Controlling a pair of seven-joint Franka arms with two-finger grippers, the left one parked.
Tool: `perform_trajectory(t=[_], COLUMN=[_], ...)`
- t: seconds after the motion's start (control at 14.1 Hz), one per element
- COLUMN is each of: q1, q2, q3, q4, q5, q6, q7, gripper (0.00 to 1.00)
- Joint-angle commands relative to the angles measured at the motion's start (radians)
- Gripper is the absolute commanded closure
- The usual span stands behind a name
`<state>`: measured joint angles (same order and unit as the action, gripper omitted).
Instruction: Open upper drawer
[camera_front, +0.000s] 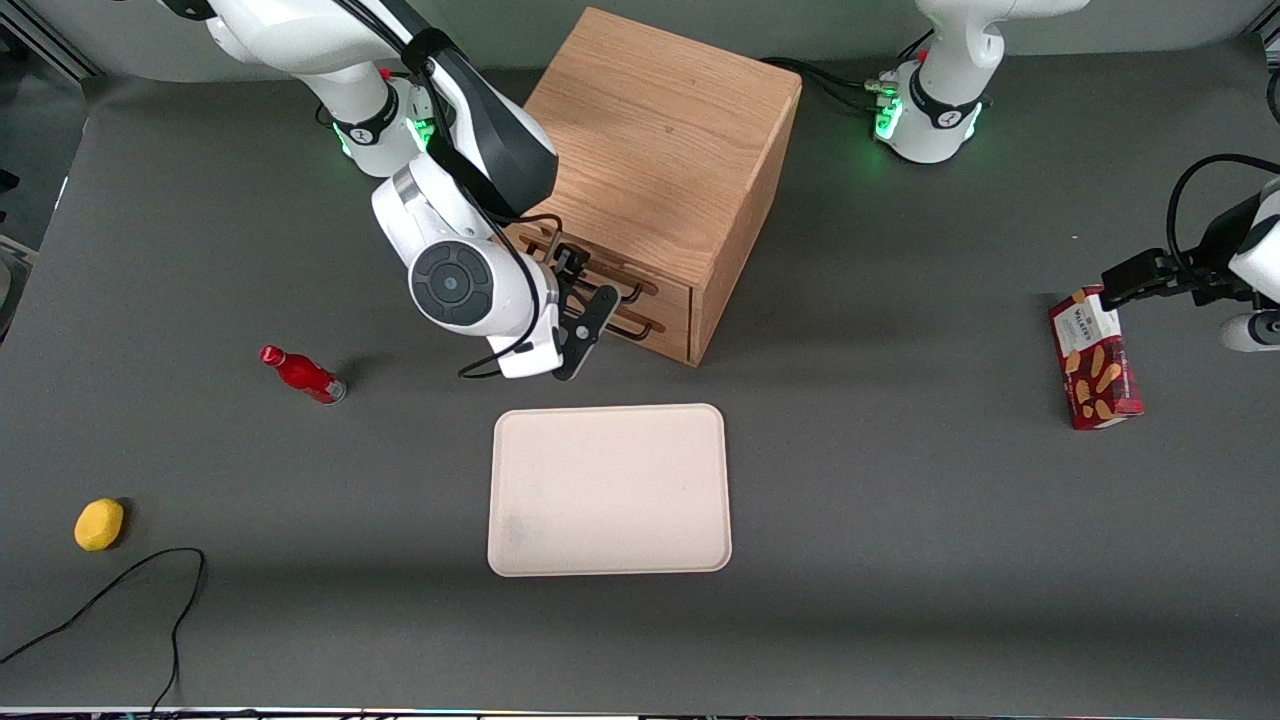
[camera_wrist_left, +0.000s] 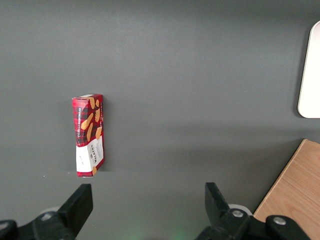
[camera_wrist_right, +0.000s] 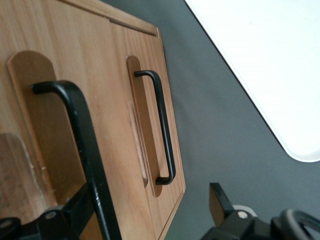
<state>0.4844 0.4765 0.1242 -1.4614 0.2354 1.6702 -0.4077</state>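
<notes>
The oak cabinet (camera_front: 660, 130) stands at the middle of the table, its two drawers facing the tray. The upper drawer (camera_front: 672, 288) (camera_wrist_right: 30, 115) looks flush with the cabinet front, and its thin black bar handle (camera_front: 622, 290) (camera_wrist_right: 75, 135) runs close along one of my fingers (camera_wrist_right: 75, 212). My right gripper (camera_front: 588, 325) (camera_wrist_right: 150, 202) hangs in front of the drawer fronts, open, with that handle just inside the gap beside that finger. The other finger (camera_wrist_right: 220, 200) sits off the wood, over the grey table. The bottom drawer's handle (camera_wrist_right: 164, 130) lies farther out, untouched.
A cream tray (camera_front: 610, 490) lies nearer the front camera than the cabinet. A red bottle (camera_front: 302, 374), a yellow lemon-like object (camera_front: 99, 524) and a black cable (camera_front: 120, 590) lie toward the working arm's end. A red cookie box (camera_front: 1095, 372) (camera_wrist_left: 89, 135) lies toward the parked arm's end.
</notes>
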Motion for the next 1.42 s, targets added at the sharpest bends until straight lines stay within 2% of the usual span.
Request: perform_trajectory(t=[0.0, 0.64, 1.35], q1=[0.002, -0.009, -0.061], q2=[0.001, 0.008, 0.039], q3=[-0.006, -0.028, -0.034], q4=[-0.014, -0.011, 0.003], q5=[-0.011, -0.018, -0.013], q6=[0.034, 0.072, 0.12], q7=[-0.026, -0.08, -0.083], gripper=[0.0, 0.0, 0.0])
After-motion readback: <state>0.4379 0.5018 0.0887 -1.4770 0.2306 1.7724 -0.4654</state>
